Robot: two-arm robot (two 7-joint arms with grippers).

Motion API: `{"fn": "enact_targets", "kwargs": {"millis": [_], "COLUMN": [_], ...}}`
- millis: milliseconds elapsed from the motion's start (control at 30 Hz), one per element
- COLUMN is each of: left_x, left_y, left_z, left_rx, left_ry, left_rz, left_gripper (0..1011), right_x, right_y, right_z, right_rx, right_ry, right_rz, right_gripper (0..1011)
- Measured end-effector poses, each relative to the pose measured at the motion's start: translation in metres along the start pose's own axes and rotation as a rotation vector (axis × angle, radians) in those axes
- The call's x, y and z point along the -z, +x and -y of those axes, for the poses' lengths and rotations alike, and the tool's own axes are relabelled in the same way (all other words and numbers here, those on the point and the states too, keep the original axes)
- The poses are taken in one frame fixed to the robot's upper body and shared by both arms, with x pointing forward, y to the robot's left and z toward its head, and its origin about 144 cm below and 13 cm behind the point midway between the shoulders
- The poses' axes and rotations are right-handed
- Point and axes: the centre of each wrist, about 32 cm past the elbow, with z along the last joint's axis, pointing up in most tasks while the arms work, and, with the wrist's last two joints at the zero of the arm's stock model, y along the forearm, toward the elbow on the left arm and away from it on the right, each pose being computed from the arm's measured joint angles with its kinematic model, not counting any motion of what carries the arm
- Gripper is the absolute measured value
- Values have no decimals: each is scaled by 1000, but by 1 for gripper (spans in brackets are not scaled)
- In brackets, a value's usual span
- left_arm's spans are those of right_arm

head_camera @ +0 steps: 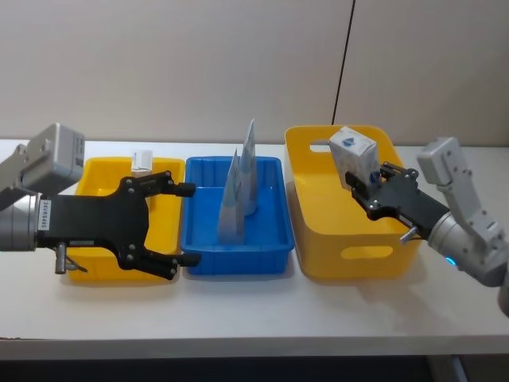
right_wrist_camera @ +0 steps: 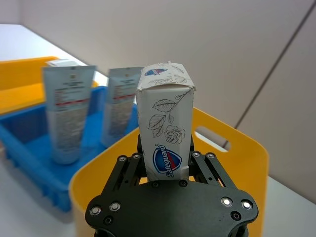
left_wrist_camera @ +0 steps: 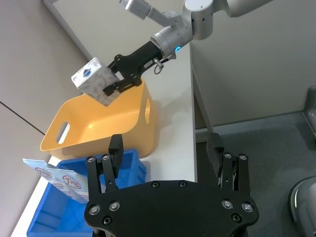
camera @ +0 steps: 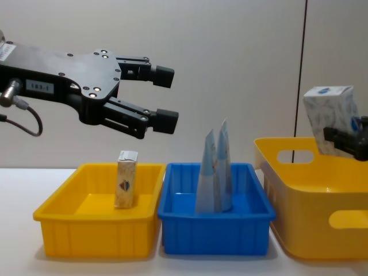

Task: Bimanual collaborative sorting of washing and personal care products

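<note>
My right gripper (head_camera: 364, 185) is shut on a pale carton (head_camera: 353, 154) with leafy print and a blue emblem, holding it above the tall yellow bin (head_camera: 350, 239). The right wrist view shows this carton (right_wrist_camera: 165, 123) upright between the fingers. Two blue-grey tubes (head_camera: 240, 187) stand upright in the blue bin (head_camera: 235, 259). Another small carton (camera: 126, 178) stands in the low yellow tray (camera: 95, 227). My left gripper (head_camera: 184, 224) is open and holds nothing. It hovers above the right part of that tray (head_camera: 103, 179), well above it (camera: 164, 98) in the chest view.
The three containers stand in a row on the white table (head_camera: 254, 310), yellow tray left, blue bin middle, tall yellow bin right. A wall stands close behind them. The table's front strip is bare.
</note>
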Motion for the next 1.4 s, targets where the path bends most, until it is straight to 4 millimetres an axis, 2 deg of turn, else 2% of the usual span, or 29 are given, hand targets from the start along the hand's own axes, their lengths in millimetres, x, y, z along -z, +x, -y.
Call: {"fn": "enact_targets", "kwargs": {"millis": [167,333,767,1100,1400], "left_x": [0,0,0,0,0], "left_y": [0,0,0,0,0], "left_z": [0,0,0,0,0], "left_rx": [0,0,0,0,0], "left_ry": [0,0,0,0,0], "left_rz": [0,0,0,0,0], "left_gripper": [1001,1001,1001,1001,1001], "right_x": [4,8,9,9,11], "right_y": [-9,-22,-43,-50,-48], "right_z": [-14,-38,-85,-106,-111], "right_rx": [76,157,232,297,347], "right_ry": [-21,-39,-34,-37,-44], "right_rz": [7,3,-29,-57,-73], "right_gripper": [360,359,360,360,360]}}
